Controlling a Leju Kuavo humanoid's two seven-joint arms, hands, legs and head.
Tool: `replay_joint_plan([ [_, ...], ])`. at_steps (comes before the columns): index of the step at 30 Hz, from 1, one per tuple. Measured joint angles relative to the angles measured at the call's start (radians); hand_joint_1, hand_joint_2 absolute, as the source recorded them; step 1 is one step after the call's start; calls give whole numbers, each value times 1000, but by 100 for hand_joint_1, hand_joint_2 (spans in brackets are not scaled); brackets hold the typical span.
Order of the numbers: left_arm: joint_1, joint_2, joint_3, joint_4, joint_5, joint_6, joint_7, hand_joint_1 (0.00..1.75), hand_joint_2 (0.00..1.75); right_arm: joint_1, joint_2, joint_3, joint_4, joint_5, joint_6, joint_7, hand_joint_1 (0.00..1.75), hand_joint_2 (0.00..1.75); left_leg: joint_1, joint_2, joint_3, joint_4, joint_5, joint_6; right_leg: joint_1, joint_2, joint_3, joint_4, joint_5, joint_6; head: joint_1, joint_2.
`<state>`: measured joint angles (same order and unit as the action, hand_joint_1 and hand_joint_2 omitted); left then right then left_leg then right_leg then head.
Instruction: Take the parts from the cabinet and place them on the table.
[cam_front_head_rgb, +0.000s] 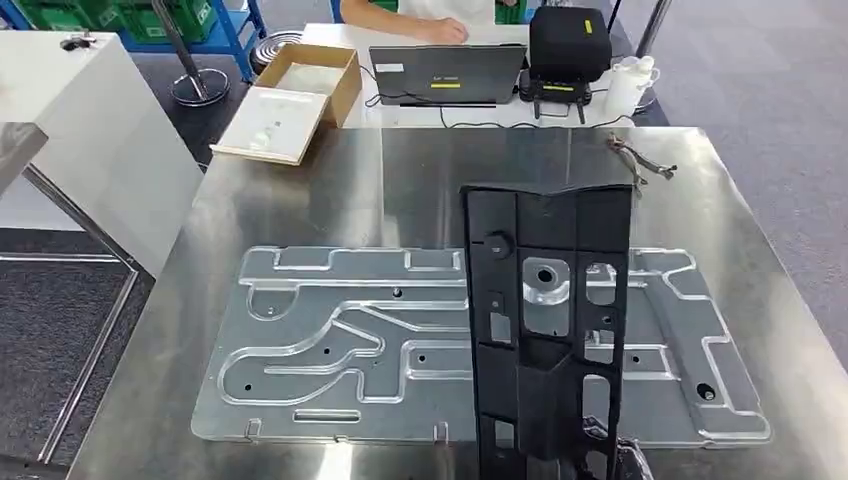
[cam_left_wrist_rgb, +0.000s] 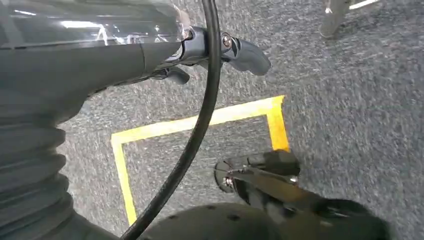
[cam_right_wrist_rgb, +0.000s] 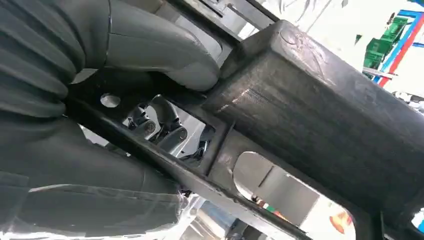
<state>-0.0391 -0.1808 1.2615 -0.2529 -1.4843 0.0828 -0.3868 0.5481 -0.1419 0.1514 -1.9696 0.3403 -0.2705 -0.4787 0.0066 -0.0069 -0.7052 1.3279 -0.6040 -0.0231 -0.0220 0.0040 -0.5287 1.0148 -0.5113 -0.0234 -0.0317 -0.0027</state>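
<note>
A long black plastic part (cam_front_head_rgb: 545, 320) with cut-out windows stands tilted over the steel table (cam_front_head_rgb: 400, 170), its lower end at the near edge. My right hand (cam_front_head_rgb: 618, 458) grips that lower end. In the right wrist view the thumb (cam_right_wrist_rgb: 160, 50) presses on the black part (cam_right_wrist_rgb: 325, 115) and the darker fingers wrap under its frame. Beneath it a large machined aluminium plate (cam_front_head_rgb: 330, 340) lies flat on the table. My left hand (cam_left_wrist_rgb: 150, 55) hangs over the carpet, holding nothing, fingers apart.
Behind the table a person (cam_front_head_rgb: 430, 20) sits at a laptop (cam_front_head_rgb: 445, 72), beside a black case (cam_front_head_rgb: 568, 45) and a white bottle (cam_front_head_rgb: 628, 85). An open cardboard box (cam_front_head_rgb: 300, 90) lies back left. A small cable bundle (cam_front_head_rgb: 635, 160) lies on the table's far right. Yellow floor tape (cam_left_wrist_rgb: 200, 122) runs below my left hand.
</note>
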Motion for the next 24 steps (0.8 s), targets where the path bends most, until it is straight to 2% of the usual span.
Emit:
replay_joint_plan([
  [1,2,0,0,0,0,0,0,0,175,0,0,1,0,0,0,0,175,175,3,0,16,-46,36,0,-3,1,7,0,-5,4,0,0],
  [3,1,1,0,0,0,0,0,0,175,0,0,2,0,0,0,0,175,175,6,4,96,-223,141,-4,-11,1,26,0,-17,15,0,0],
  [4,1,1,0,0,0,0,0,0,175,0,0,2,0,0,0,0,175,175,6,11,125,-290,155,-3,-12,0,30,0,-22,23,0,0],
  [5,-2,1,0,0,0,0,0,0,175,-1,0,2,0,0,0,0,175,175,-3,12,118,-292,108,5,-11,1,31,1,-24,29,0,0],
  [6,-5,1,0,0,0,0,0,0,175,-1,0,2,0,0,0,0,175,175,-4,13,119,-288,112,16,-9,0,28,-3,-28,38,0,0],
  [7,-1,1,0,0,0,0,0,0,175,-1,0,2,0,0,0,0,175,175,-4,11,117,-294,133,28,-9,1,39,5,-23,46,0,0],
  [8,2,1,0,0,0,0,0,0,175,1,0,2,0,-1,0,0,175,175,-2,10,126,-295,132,39,-6,1,41,9,-17,54,0,0],
  [9,1,1,0,0,0,0,0,0,175,0,0,2,0,-1,0,0,175,175,1,8,143,-304,138,49,-10,-2,39,18,-23,57,0,0],
  [10,0,0,0,0,0,0,0,0,175,-1,2,2,0,-1,0,0,175,175,0,11,151,-307,136,54,-10,-3,37,38,-39,57,0,0],
  [11,-2,1,0,0,0,0,0,0,175,-2,2,2,0,-1,0,0,175,175,-2,11,151,-307,135,60,-10,-3,8,87,-75,56,0,0],
  [13,-4,2,0,0,0,0,0,0,175,-2,2,1,0,-1,0,0,175,175,-7,12,150,-307,133,65,-6,-3,-74,226,-149,53,0,0],
  [14,-3,2,0,0,0,0,0,0,175,-2,2,0,0,-2,0,0,175,175,-12,12,150,-307,131,69,-6,-3,-112,283,-168,52,0,0],
  [15,-2,2,0,0,0,1,0,0,175,-2,2,0,0,-2,0,0,175,175,-16,11,152,-307,130,70,-5,-3,-127,294,-158,46,0,0],
  [16,-2,2,0,0,0,0,0,0,175,-2,2,1,0,-2,0,0,175,175,-19,11,155,-307,127,71,-1,-3,-120,262,-124,40,0,0],
  [18,-2,2,0,0,-6,-8,0,0,175,-6,2,0,0,20,-11,23,175,175,-26,7,166,-307,127,71,12,-1,-58,108,-20,23,0,0],
  [19,-2,2,-2,0,-23,-27,0,0,175,-40,2,-2,2,81,-40,79,175,175,-25,2,167,-307,127,71,20,8,-29,29,25,9,0,0],
  [20,-3,2,-11,5,-46,-52,0,0,175,-139,5,-4,29,197,-64,186,175,175,-25,9,161,-307,130,64,31,18,-34,31,14,5,0,0],
  [21,-11,9,-23,6,-60,-69,1,0,175,-298,20,-5,77,324,-84,309,175,175,-18,26,153,-306,131,58,43,19,-39,23,-17,2,1,0],
  [22,-26,16,-33,8,-69,-80,4,0,175,-454,47,-7,145,513,-102,453,175,175,-18,41,149,-302,138,51,44,21,-45,8,35,-12,0,0],
  [23,-38,20,-42,9,-73,-87,4,0,175,-553,79,-12,205,729,-122,572,175,175,-18,38,144,-274,165,43,42,21,-44,0,49,-13,0,0],
  [24,-47,23,-45,10,-74,-87,4,0,175,-616,130,-26,240,963,-148,644,175,175,-20,33,146,-272,167,40,33,15,-35,-10,53,-16,0,0],
])
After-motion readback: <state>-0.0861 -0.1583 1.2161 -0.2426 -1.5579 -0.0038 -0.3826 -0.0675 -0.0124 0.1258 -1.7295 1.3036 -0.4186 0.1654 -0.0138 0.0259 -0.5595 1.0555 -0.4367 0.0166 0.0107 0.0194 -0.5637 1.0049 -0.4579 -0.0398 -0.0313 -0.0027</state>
